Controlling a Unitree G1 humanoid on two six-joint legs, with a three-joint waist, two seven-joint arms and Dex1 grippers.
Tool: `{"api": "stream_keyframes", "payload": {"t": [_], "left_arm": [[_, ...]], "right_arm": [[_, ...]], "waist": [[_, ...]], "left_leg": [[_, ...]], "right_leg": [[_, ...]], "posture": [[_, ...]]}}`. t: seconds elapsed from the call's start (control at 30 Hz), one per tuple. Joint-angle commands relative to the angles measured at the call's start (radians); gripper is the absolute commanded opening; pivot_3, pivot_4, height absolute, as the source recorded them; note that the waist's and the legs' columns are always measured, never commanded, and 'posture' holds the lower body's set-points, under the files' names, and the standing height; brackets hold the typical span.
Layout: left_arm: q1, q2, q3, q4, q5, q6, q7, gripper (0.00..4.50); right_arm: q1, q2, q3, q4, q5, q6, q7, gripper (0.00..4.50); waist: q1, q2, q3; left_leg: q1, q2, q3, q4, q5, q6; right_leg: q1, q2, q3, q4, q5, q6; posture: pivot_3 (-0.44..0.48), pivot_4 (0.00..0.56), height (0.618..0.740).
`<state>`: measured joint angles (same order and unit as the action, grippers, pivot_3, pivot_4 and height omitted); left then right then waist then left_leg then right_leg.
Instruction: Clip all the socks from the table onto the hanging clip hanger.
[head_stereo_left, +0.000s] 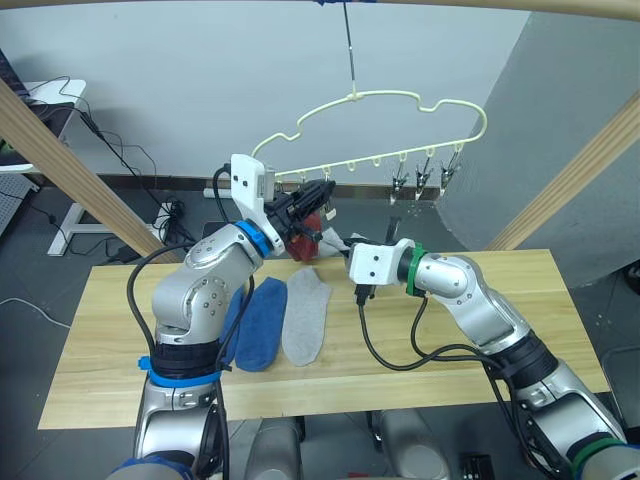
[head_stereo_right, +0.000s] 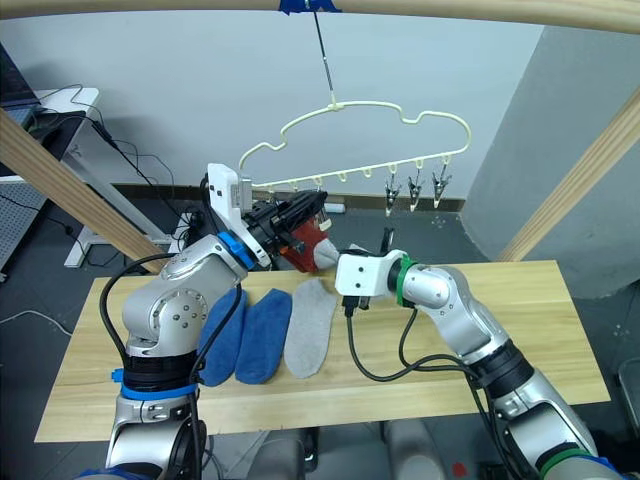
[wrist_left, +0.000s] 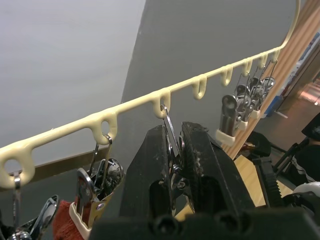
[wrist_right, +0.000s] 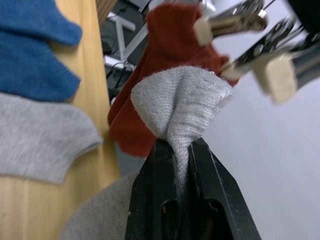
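The pale yellow clip hanger (head_stereo_left: 385, 94) hangs from the top pole over the table's (head_stereo_left: 500, 290) far edge. My left gripper (wrist_left: 172, 132) is up at its bottom bar, shut on a metal clip (wrist_left: 166, 116). Rust red sock fabric (head_stereo_left: 303, 243) hangs from the clips just left of it. My right gripper (wrist_right: 182, 145) is shut on a bunched light grey sock (wrist_right: 182, 97), holding it up just below the left gripper, against the red fabric. Two blue socks (head_stereo_left: 262, 320) (head_stereo_left: 232, 320) and a grey sock (head_stereo_left: 306, 315) lie side by side on the table.
Bare metal clips (head_stereo_left: 425, 178) hang at the hanger's right end. Slanted wooden poles (head_stereo_left: 60, 160) (head_stereo_left: 580, 170) flank the table. A black cable (head_stereo_left: 400, 360) loops from my right arm over the tabletop. Behind the table are floor cables and a desk at the far left.
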<state>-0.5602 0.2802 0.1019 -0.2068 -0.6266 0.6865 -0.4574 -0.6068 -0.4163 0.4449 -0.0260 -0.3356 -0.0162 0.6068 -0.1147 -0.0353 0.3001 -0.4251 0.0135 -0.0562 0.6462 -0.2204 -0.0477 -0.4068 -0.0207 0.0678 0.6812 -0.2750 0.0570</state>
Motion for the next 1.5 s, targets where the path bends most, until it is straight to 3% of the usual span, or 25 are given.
{"api": "stream_keyframes", "payload": {"t": [0.03,0.83,1.1,1.23,1.5], "left_arm": [[0.0,0.005,-0.002,-0.057,-0.014,-0.016,-0.018,0.12],[0.039,0.018,-0.008,-0.069,-0.019,0.006,-0.02,0.12],[0.062,0.046,-0.011,-0.077,-0.025,0.013,-0.045,2.47],[0.08,0.061,-0.011,-0.079,-0.017,0.006,-0.053,2.47],[0.093,0.078,-0.018,-0.083,-0.002,-0.007,-0.055,2.49]], "right_arm": [[-0.024,0.004,-0.032,-0.004,-0.013,-0.043,-0.024,0.0],[-0.081,0.078,-0.073,0.067,-0.007,-0.069,-0.077,0.0],[-0.081,0.099,-0.081,0.065,0.008,-0.051,-0.065,0.0],[-0.065,0.106,-0.072,0.055,0.045,-0.023,-0.016,0.0],[-0.021,0.102,-0.062,-0.013,0.072,0.045,0.055,2.56]], "waist": [[0.0,0.0,0.0],[0.0,0.0,0.0],[0.0,0.0,0.0],[0.0,0.0,0.0],[0.0,0.0,0.0]], "left_leg": [[0.0,0.0,0.0,0.0,0.0,0.0],[0.0,0.0,0.0,0.0,0.0,0.0],[0.0,0.0,0.0,0.0,0.0,0.0],[0.0,0.0,0.0,0.0,0.0,0.0],[0.0,0.001,0.0,0.0,0.0,0.0]], "right_leg": [[0.0,0.0,0.0,0.0,0.0,0.0],[0.0,0.0,0.0,0.0,0.0,0.0],[0.0,0.0,0.0,0.0,0.0,0.0],[0.0,0.0,0.0,0.0,0.0,0.0],[0.0,-0.001,0.0,0.0,0.0,0.0]], "posture": [[-0.197,0.287,0.74],[-0.196,0.285,0.74],[-0.191,0.28,0.74],[-0.191,0.275,0.74],[-0.191,0.271,0.74]]}}
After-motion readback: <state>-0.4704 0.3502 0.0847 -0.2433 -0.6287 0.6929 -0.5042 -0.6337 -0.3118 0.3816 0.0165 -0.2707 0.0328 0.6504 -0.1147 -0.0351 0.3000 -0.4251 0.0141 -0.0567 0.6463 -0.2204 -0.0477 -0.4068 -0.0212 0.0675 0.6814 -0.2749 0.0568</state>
